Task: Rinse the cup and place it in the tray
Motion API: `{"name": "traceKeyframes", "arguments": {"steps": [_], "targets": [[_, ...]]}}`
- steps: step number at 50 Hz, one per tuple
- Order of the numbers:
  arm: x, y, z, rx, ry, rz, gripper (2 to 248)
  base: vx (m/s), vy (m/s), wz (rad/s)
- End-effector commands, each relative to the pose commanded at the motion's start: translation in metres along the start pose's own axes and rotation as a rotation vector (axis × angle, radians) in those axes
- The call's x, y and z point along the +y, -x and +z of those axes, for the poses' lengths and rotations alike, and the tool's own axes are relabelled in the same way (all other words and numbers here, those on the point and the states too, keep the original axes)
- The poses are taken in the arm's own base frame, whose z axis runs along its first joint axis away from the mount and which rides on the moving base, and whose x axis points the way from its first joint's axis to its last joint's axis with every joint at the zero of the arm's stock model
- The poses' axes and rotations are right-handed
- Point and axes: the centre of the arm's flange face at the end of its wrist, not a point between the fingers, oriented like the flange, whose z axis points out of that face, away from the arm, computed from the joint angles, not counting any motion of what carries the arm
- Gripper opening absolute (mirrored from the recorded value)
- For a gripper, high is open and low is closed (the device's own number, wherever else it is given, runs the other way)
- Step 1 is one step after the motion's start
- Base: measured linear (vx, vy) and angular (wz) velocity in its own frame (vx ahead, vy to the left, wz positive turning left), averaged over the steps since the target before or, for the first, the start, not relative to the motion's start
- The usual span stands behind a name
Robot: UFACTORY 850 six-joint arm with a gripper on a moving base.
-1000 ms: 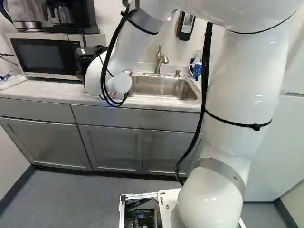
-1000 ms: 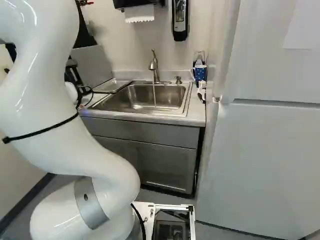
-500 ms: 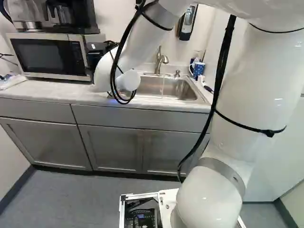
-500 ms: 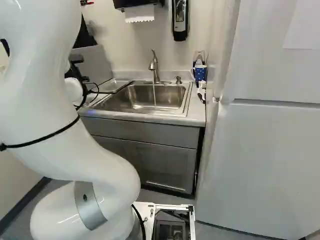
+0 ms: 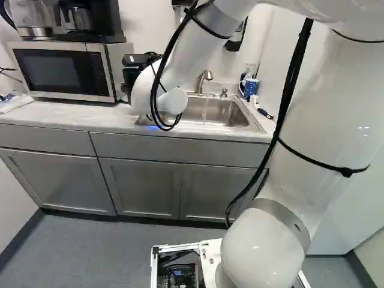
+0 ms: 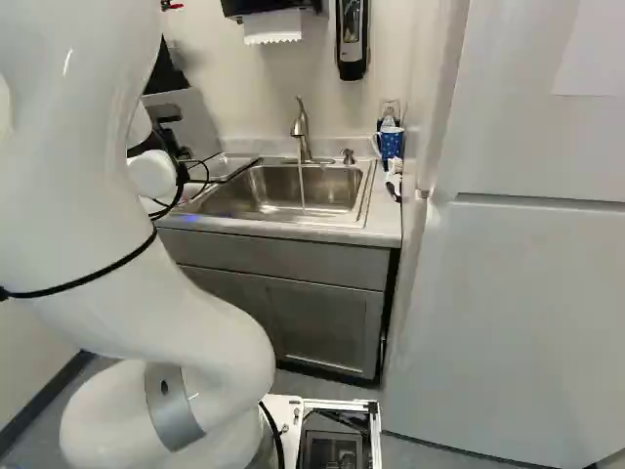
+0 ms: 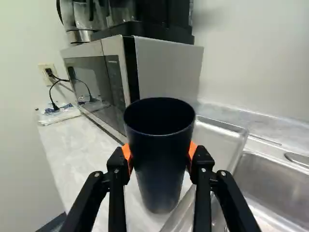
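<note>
Gripping the dark cup [image 7: 161,174] in the gripper [image 7: 160,152], pressing its sides from nine and three o'clock with orange pads [image 7: 127,154], parting the fingers by just the cup's width. Holding it mouth up above the counter [image 7: 87,154], facing the microwave [image 7: 96,79] at eleven o'clock, with the tray [image 7: 218,140] at two and the sink [image 7: 273,181] at three. Probably risking a clipped tray rim by swinging toward two o'clock too low; risking a knock on the running faucet [image 6: 301,132] by approaching too high; risking a slip by squeezing wet sides too lightly.
</note>
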Motion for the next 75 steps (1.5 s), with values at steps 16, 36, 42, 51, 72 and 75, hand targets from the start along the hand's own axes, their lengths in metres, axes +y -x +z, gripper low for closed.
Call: {"name": "traceKeyframes", "arguments": {"steps": [16, 36, 42, 51, 72, 75], "targets": [[0.022, 0.001, -0.012, -0.001, 0.045, 0.005, 125, 0.0, 0.0, 0.0], [0.05, 0.003, -0.026, -0.001, 0.106, 0.011, 125, 0.0, 0.0, 0.0], [0.059, 0.003, -0.028, -0.001, 0.124, 0.013, 125, 0.0, 0.0, 0.0], [0.072, 0.003, -0.031, -0.001, 0.154, 0.016, 125, 0.0, 0.0, 0.0], [0.104, 0.004, -0.038, -0.002, 0.222, 0.023, 125, 0.0, 0.0, 0.0], [0.108, 0.006, -0.039, -0.005, 0.232, 0.024, 125, 0.0, 0.0, 0.0]]}}
